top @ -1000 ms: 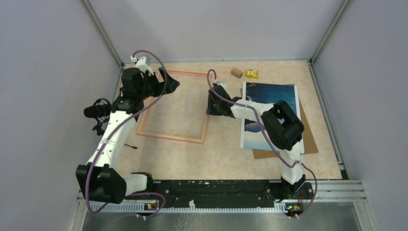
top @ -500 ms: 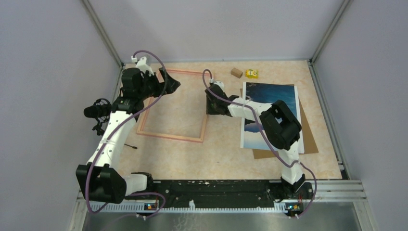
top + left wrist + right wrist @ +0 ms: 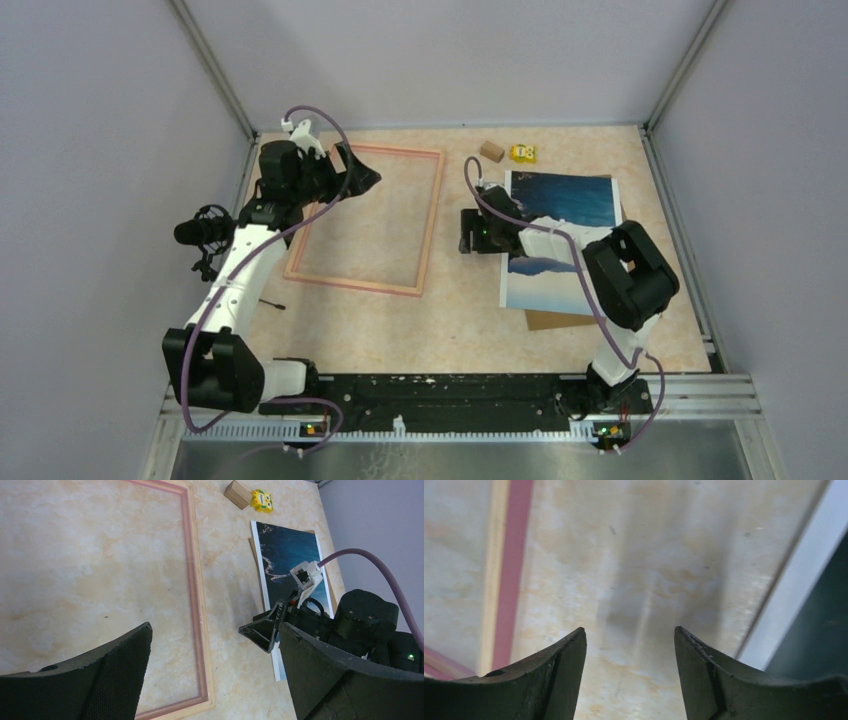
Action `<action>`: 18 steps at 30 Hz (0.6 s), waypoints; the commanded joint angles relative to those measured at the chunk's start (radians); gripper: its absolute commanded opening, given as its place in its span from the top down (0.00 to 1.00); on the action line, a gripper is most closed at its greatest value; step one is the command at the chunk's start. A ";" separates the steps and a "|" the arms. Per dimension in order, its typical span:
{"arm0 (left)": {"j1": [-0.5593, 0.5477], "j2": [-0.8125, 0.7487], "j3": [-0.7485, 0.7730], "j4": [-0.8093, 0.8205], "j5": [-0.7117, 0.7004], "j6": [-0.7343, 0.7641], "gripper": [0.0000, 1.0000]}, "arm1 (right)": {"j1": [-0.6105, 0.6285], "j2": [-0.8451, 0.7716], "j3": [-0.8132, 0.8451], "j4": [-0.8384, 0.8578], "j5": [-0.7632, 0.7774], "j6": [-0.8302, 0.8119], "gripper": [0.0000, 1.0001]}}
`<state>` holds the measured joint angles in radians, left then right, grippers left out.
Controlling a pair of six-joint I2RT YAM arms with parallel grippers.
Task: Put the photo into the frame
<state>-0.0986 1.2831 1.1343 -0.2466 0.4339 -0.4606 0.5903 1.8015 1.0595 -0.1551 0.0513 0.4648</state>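
The photo (image 3: 560,195) lies face up on the right of the table, dark blue sky at the far end and pale at the near end; it also shows in the left wrist view (image 3: 287,555). The pinkish wood frame (image 3: 432,225) lies flat at left centre, nothing inside it. My right gripper (image 3: 464,232) is open and empty, low over bare table just left of the photo's white left edge (image 3: 794,590), jaws (image 3: 629,630) facing the frame rail (image 3: 511,555). My left gripper (image 3: 362,170) is open and empty above the frame's far left corner (image 3: 215,627).
A brown backing board (image 3: 550,320) sticks out under the photo's near edge. A small wooden block (image 3: 491,151) and a yellow toy (image 3: 523,153) sit at the far edge. Enclosure walls stand on the left, right and back. A black rail (image 3: 450,390) runs along the near edge.
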 commanded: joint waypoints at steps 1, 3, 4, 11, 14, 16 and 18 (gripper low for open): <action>0.004 -0.006 -0.010 0.055 0.054 -0.019 0.02 | 0.063 -0.034 -0.016 0.128 -0.094 0.105 0.33; 0.004 -0.003 -0.008 0.060 0.081 -0.024 0.01 | 0.101 -0.033 -0.014 0.126 -0.058 0.157 0.33; 0.004 0.001 -0.006 0.061 0.097 -0.030 0.01 | 0.117 -0.032 -0.014 0.125 -0.044 0.183 0.33; 0.003 0.051 -0.001 0.059 0.121 -0.036 0.02 | 0.204 -0.020 0.004 0.095 -0.006 0.274 0.32; 0.003 0.063 0.002 0.045 0.094 -0.023 0.02 | 0.253 0.026 0.085 -0.002 0.068 0.272 0.32; 0.003 0.065 0.005 0.033 0.057 -0.010 0.02 | 0.289 0.060 0.142 -0.059 0.120 0.274 0.33; 0.003 0.067 0.007 0.024 0.030 0.001 0.01 | 0.318 0.090 0.178 -0.114 0.176 0.283 0.34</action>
<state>-0.0986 1.3537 1.1301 -0.2401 0.5152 -0.4896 0.8440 1.8450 1.1301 -0.1665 0.0994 0.7197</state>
